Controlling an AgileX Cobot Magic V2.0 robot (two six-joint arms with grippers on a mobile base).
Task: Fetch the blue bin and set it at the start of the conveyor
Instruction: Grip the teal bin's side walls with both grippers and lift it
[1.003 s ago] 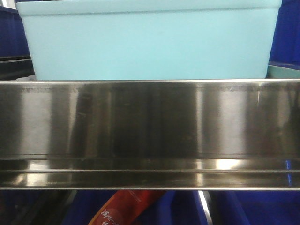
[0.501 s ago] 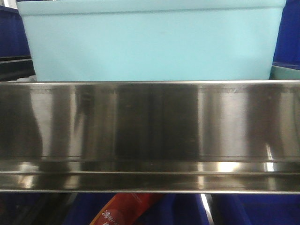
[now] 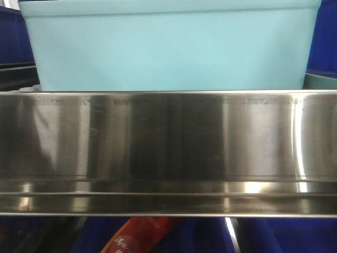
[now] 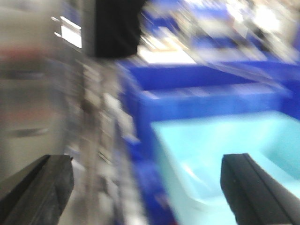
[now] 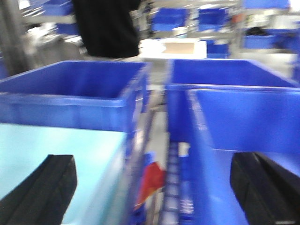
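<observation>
Pale turquoise plastic, the bin (image 3: 168, 47) sits just behind the steel rail (image 3: 168, 142), looking light, stiff and slick-walled, so I'd say its rim is the place to grab, with left gripper (image 4: 147, 164) and right gripper (image 5: 152, 161) both gaping wide, holding nothing.

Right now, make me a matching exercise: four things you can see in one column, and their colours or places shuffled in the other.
Things:
1. blue bin
2. shelf rail
3. packet
4. dark bin

Descriptions:
A. royal blue
B. shiny silver metal
C. pale turquoise, seen above the rail
D. red, showing below the rail

Pairs: 1-C, 2-B, 3-D, 4-A
</observation>
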